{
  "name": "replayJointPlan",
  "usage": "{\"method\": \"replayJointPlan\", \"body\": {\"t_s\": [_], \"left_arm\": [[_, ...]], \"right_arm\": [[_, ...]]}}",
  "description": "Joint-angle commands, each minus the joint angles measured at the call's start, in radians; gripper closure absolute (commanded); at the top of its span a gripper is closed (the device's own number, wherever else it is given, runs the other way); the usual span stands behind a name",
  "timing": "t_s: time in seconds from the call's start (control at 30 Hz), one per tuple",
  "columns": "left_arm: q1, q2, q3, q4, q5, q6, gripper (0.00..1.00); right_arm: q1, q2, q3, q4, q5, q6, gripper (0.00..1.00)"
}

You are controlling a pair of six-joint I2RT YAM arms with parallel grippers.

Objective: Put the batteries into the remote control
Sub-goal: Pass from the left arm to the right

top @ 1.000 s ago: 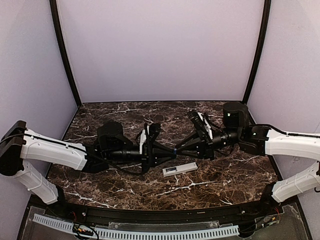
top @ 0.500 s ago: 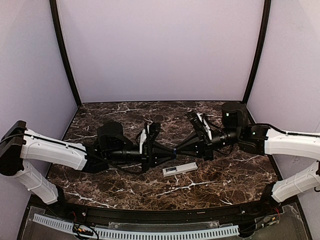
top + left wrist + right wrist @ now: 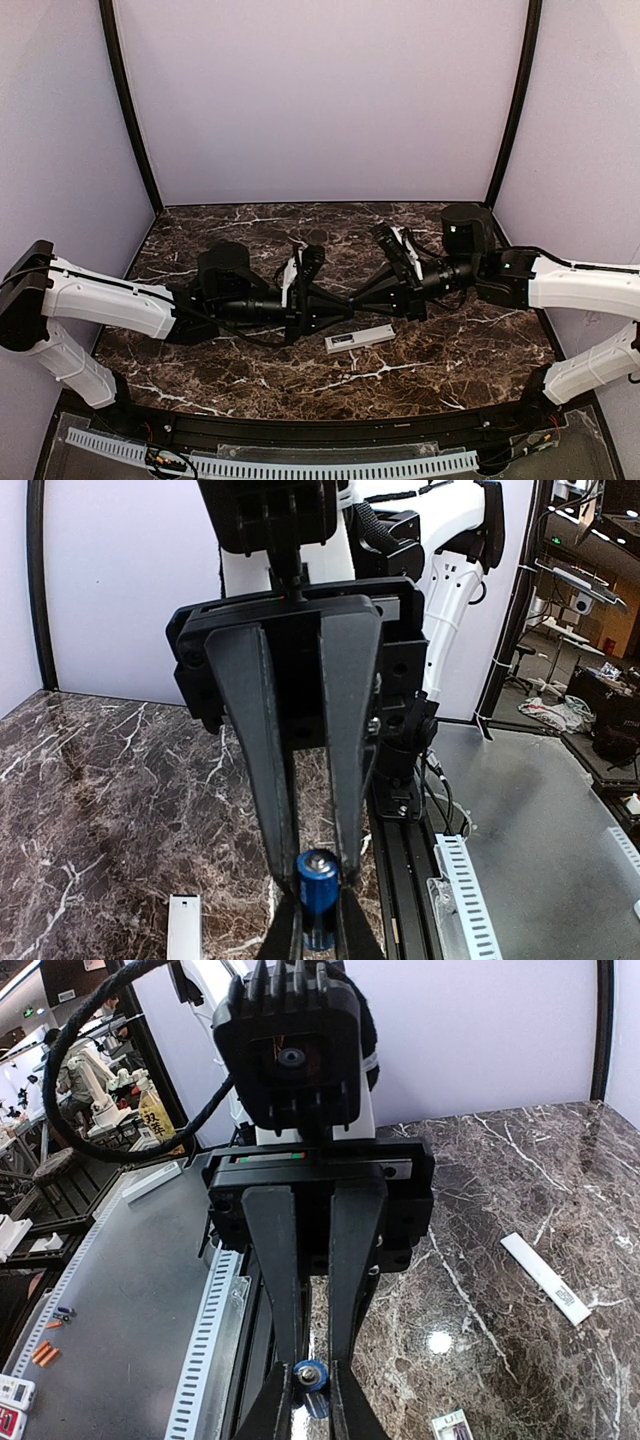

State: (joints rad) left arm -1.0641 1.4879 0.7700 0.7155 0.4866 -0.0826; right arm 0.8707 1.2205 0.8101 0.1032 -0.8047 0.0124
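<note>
- Battery (image 3: 318,898): one blue cell, held in the air over the middle of the surface (image 3: 250,375), where my two grippers meet tip to tip. More cells, orange and blue, lie off on the grey side table.
- Left gripper (image 3: 310,1362): jaws clamped on the cell, one finger on each side of the barrel.
- Right gripper (image 3: 318,868): jaws closed on the same cell from the opposite side, with the tips pinching near the metal cap. Both pairs look to be in contact. I cannot tell which one carries the load.
- Remote control (image 3: 360,338): lies flat on the surface, below and close to the meeting point, touching neither gripper. Its long axis runs left to right, with the darker section toward its left end. I cannot tell whether the bay holds a cell.
- White strip (image 3: 545,1278): lies flat on the surface, apart from the remote. It may be the remote's cover, but that is uncertain.
- Step in hand, by my judgement: passing the cell from one arm to the other, early in the task.
- To do it well:
  - The receiving jaws need a full squeeze before the giving jaws ease off.
  - The giver should open only a little, then back straight out along its own axis so the cell is not twisted.
  - The cell is round and smooth, so it will likely roll out if pinched off-centre.
  - One end should stay bare for lowering into the bay.
</note>
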Motion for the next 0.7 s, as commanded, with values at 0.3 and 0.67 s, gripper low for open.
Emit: {"method": "replayJointPlan", "body": {"t_s": [0.3, 0.67], "left_arm": [[-0.002, -0.006, 0.027, -0.042, -0.019, 0.015, 0.76], [0.1, -0.237, -0.116, -0.21, -0.155, -0.043, 0.2]], "right_arm": [[0.014, 0.01, 0.044, -0.015, 0.011, -0.007, 1.0], [0.018, 0.096, 0.127, -0.249, 0.2, -0.147, 1.0]]}}
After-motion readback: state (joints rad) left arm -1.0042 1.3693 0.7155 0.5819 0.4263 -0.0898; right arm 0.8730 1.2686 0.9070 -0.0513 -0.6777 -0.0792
